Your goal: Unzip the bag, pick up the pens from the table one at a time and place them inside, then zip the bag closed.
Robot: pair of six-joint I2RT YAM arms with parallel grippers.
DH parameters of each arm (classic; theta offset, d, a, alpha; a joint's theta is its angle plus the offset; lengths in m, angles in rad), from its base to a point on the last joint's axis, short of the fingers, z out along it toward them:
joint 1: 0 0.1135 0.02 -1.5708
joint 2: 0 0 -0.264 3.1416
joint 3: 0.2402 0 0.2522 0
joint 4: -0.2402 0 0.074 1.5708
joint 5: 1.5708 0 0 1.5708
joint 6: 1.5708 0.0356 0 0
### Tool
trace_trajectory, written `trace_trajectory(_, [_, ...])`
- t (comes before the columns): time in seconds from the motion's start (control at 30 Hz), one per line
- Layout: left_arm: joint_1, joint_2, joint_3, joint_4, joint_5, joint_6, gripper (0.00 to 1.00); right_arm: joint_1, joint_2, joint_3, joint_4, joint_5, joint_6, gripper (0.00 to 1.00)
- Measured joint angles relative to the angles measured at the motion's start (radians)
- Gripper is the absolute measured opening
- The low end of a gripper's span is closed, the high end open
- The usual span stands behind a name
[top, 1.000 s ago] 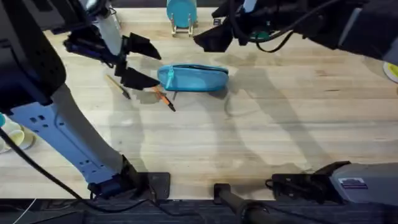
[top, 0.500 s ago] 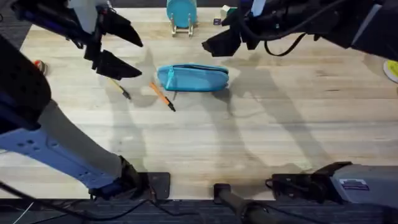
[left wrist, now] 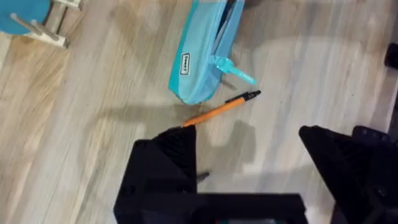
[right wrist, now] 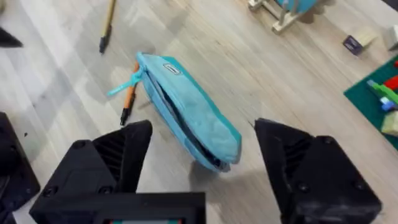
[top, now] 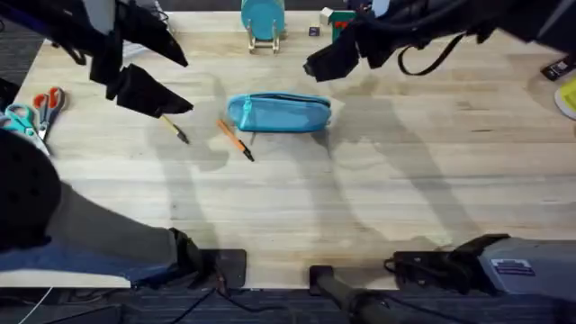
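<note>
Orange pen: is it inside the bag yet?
No, the orange pen lies on the table beside the bag, its full length showing.

A round teal disc stands upright on a light wooden stand at the far edge of the worktop, about midway across — the stand's pegs and base bar show plainly. At the left edge lie two pairs of scissors close together, one orange-handled, one teal-handled. Just right of the middle of the back edge sits a green mat bearing small coloured blocks, and a small dark block with a pale top lies just beside it. A yellow-and-white round object shows at the right edge — too cut off to identify.
</note>
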Motion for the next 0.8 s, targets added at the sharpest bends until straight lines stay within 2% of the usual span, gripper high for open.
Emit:
trace_trajectory(0.17, [0.0,-0.084,0.0,-0.003,-0.023,-0.089,0.995,0.0,-0.001,0.057,-0.091,0.027,-0.035,0.996])
trace_trajectory(0.43, [0.0,-0.21,0.0,-0.003,-0.061,-0.283,0.995,0.0,-0.001,0.11,-0.21,0.107,-0.055,0.995])
trace_trajectory(0.67, [0.0,-0.306,0.0,0.0,-0.075,-0.393,0.995,0.0,-0.002,0.146,-0.295,0.12,-0.058,0.995])
trace_trajectory(0.8, [0.0,-0.325,0.0,0.0,-0.074,-0.48,0.995,0.0,-0.002,0.146,-0.324,0.126,-0.061,0.995])
